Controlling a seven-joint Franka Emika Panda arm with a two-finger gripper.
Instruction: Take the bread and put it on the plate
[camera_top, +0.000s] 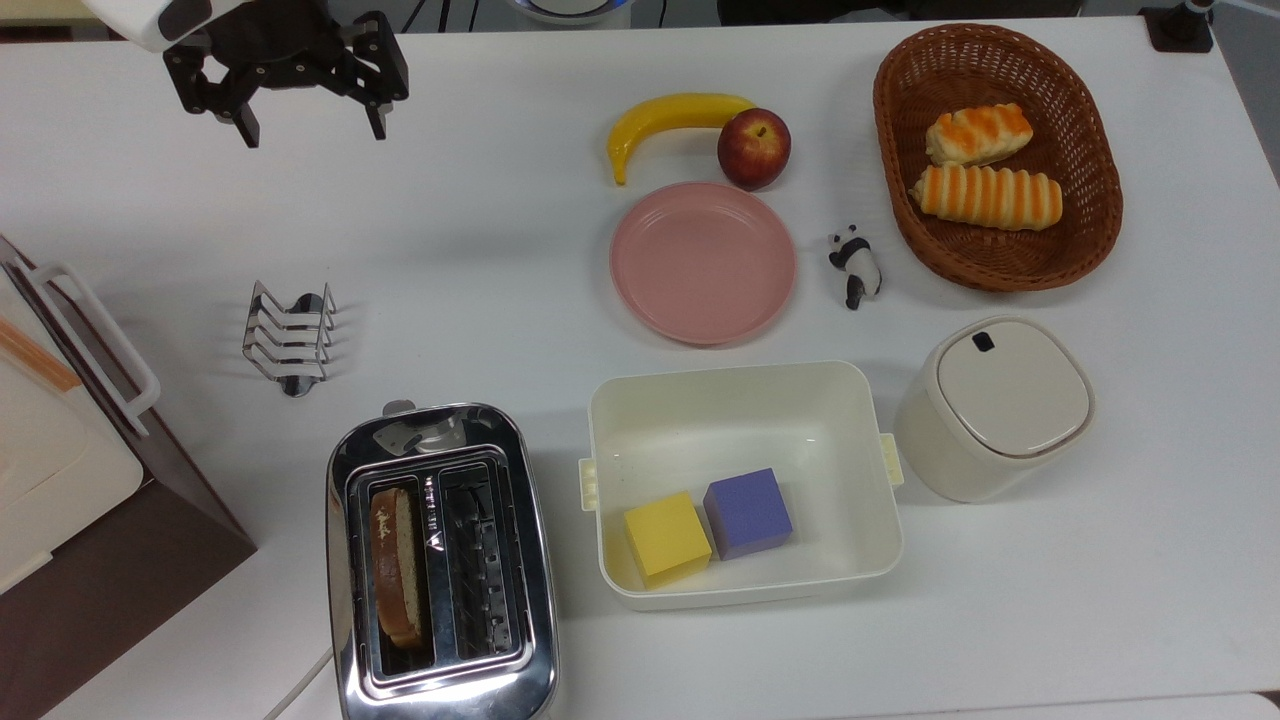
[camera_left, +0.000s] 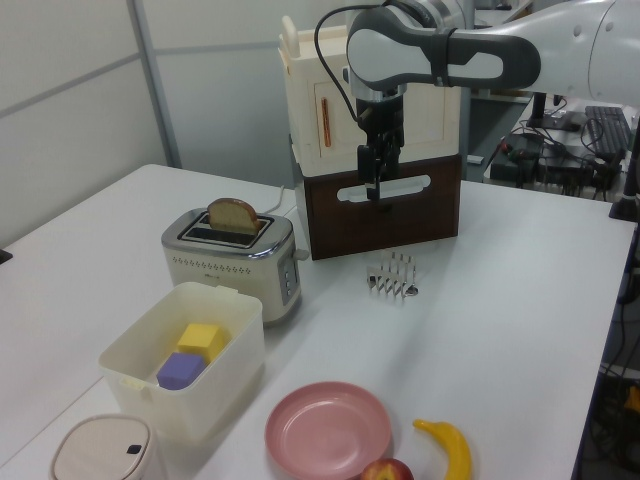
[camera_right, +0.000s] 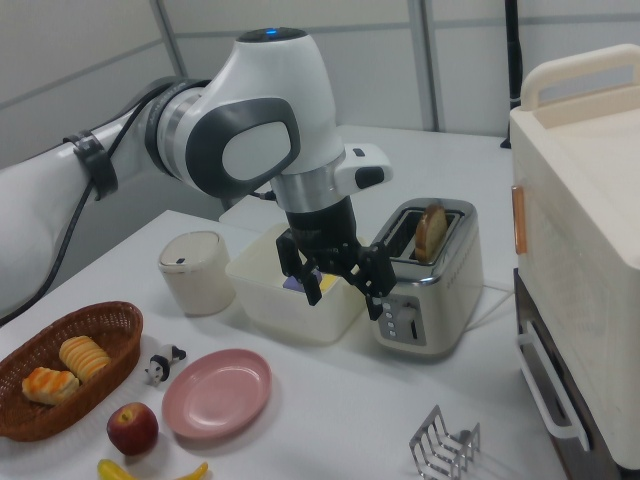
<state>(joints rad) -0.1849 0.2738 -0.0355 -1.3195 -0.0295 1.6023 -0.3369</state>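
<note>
The gripper hangs released, fingers spread and holding nothing, above the bare table well away from the toaster. The bread stands upright in the toaster's slot on the top view's left. The plate lies beyond the white tub from the toaster, bare.

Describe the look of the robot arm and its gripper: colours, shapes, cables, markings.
The arm has glossy white rounded shells with dark grey joint sections, a small blue light on top of one joint, and a black cable running alongside. The gripper is black and angular, with two fingers below a white wrist housing.
</note>
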